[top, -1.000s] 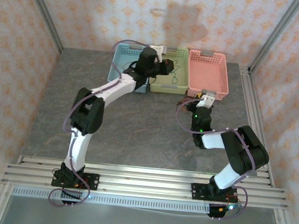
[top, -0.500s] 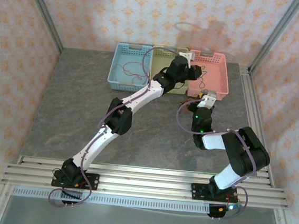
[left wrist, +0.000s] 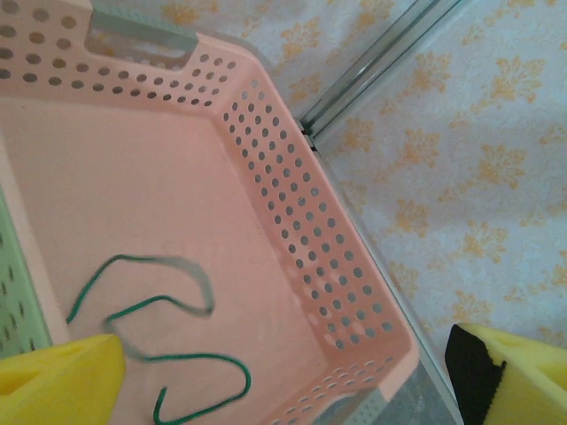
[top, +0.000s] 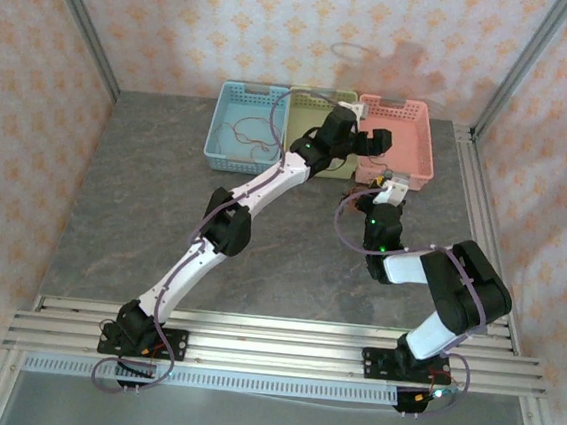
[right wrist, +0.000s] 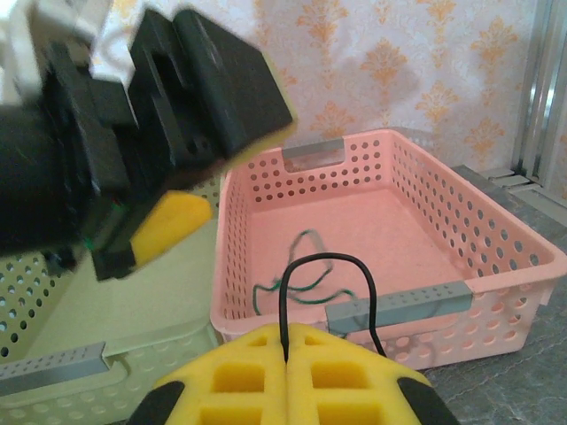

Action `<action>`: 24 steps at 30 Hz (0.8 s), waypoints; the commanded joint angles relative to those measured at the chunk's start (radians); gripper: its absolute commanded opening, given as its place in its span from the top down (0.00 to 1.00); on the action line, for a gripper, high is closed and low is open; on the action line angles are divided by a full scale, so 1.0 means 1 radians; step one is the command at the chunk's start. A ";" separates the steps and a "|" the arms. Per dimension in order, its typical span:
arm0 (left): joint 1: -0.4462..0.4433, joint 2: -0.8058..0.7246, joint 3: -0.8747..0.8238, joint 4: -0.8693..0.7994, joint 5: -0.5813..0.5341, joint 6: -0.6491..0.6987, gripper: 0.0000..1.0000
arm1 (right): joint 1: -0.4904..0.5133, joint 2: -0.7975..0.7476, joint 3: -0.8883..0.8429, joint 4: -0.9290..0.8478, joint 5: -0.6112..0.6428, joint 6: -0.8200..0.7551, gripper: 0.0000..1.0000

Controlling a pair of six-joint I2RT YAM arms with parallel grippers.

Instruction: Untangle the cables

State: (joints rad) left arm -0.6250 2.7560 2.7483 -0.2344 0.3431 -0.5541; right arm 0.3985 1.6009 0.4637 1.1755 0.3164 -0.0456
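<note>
One green cable is sorted into the pink basket's near corner below the spread left gripper; a black cable is clamped by the right gripper.

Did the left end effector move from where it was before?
Yes. The left end effector swung right, from over the green basket to over the pink basket.

Three perforated plastic baskets stand side by side at the far edge of a grey, stone-patterned table: a blue basket on the left, a pale green basket in the middle and a pink basket on the right. Cream wallpaper with orange ornaments lines the enclosure. Aluminium posts stand in its corners, and aluminium rails run along the near edge.
</note>
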 commanded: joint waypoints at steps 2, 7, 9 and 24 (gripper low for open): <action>0.009 -0.216 0.026 -0.122 -0.086 0.122 0.06 | 0.001 -0.007 0.006 0.034 -0.022 -0.002 1.00; 0.040 -0.400 -0.170 -0.290 -0.152 0.156 0.14 | 0.001 -0.012 0.001 0.060 -0.099 0.000 1.00; 0.046 -0.563 -0.424 -0.241 -0.203 0.170 0.18 | 0.002 -0.009 0.011 0.051 -0.173 0.008 1.00; 0.193 -1.423 -1.791 0.063 -0.140 0.126 0.31 | 0.055 0.193 0.190 0.231 -1.052 0.250 1.00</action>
State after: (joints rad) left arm -0.4240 1.3567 0.9642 -0.1455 0.1406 -0.4507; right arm 0.4458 1.7802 0.6334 1.2957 -0.5438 0.1188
